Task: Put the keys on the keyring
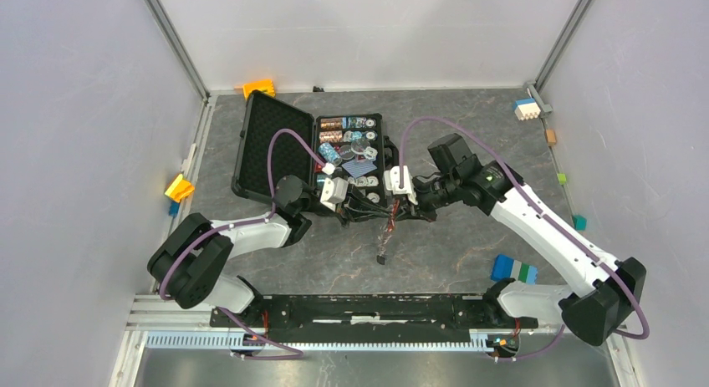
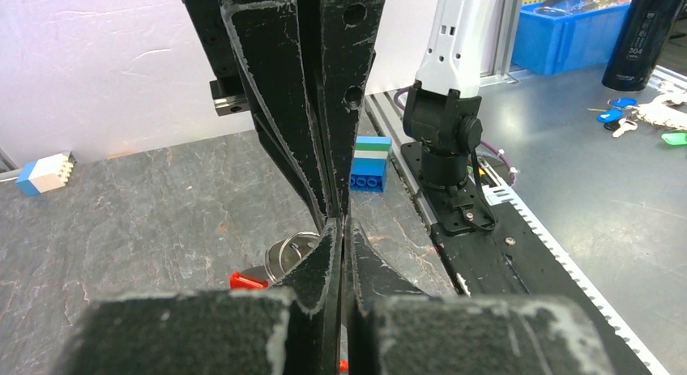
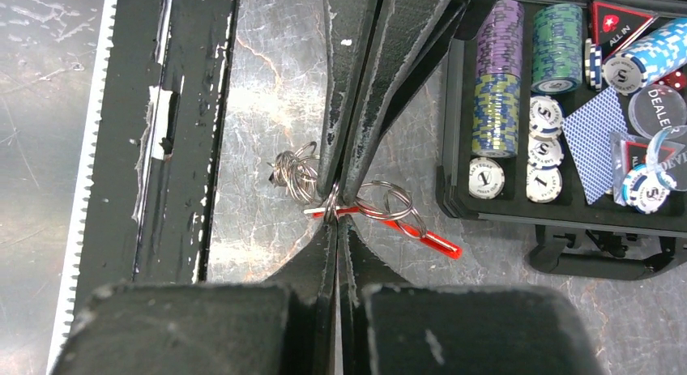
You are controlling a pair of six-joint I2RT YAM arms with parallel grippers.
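Right wrist view shows my right claw (image 3: pixel 336 227) clenched on the keyring (image 3: pixel 389 227), pinching a silvery ring just where the left claw (image 3: pixel 339 189) meets it tip to tip, also clenched on it. Its red tag (image 3: pixel 433 243) slants out toward the open chip case (image 3: pixel 502 217). From the top view, the keyring hangs between both claws above the worktop (image 1: pixel 468 236).
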